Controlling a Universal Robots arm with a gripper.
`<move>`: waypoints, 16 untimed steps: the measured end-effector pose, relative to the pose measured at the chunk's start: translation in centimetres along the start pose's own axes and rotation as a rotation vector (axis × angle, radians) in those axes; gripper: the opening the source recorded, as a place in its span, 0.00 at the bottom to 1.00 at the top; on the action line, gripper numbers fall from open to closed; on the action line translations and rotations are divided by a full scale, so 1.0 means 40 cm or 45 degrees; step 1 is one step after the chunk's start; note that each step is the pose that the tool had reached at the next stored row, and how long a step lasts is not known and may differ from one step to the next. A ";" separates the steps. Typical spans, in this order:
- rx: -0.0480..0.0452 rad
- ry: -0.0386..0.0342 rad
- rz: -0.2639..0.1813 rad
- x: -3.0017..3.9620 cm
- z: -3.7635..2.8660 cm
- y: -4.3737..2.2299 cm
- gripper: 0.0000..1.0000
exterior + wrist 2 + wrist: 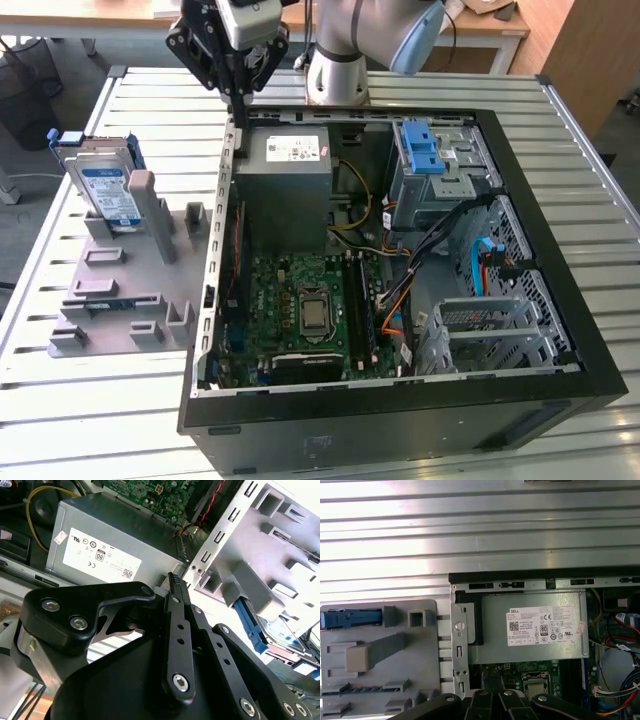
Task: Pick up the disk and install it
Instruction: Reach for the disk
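Fingers [239, 98] meet in a narrow point with nothing between them, and we see them hang over the rear wall of the open computer case [400, 405], just beside the grey power supply [283, 185]. Our disk [106, 190] stands on edge in the grey holder [120, 300] on the worktop [60, 420], at the exterior view's left of the case and well apart from the fingers. We judge two risks. Pressed together like this, the fingers could knock the upright disk over instead of straddling it. A low path could also clip the case wall or the tall post [143, 195] that stands just beside the disk. In the exterior view the holder hides the disk's lower edge, so we cannot tell how deep it sits. We cannot make out an empty bay near the blue-latched cage [425, 150], because cables cross in front of it.
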State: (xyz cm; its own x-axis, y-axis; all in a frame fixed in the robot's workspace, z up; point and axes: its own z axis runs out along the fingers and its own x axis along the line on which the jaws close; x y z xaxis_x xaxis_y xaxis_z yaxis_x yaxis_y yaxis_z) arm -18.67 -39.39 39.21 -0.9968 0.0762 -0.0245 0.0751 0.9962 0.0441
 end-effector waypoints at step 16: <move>0.000 0.0000 0.000 0.036 0.000 0.005 0.11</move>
State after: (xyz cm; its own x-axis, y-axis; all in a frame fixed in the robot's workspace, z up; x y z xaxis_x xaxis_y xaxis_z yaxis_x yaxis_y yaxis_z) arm -20.08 -39.07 39.19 -0.9968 0.0762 -0.0245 0.0751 0.9962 0.0440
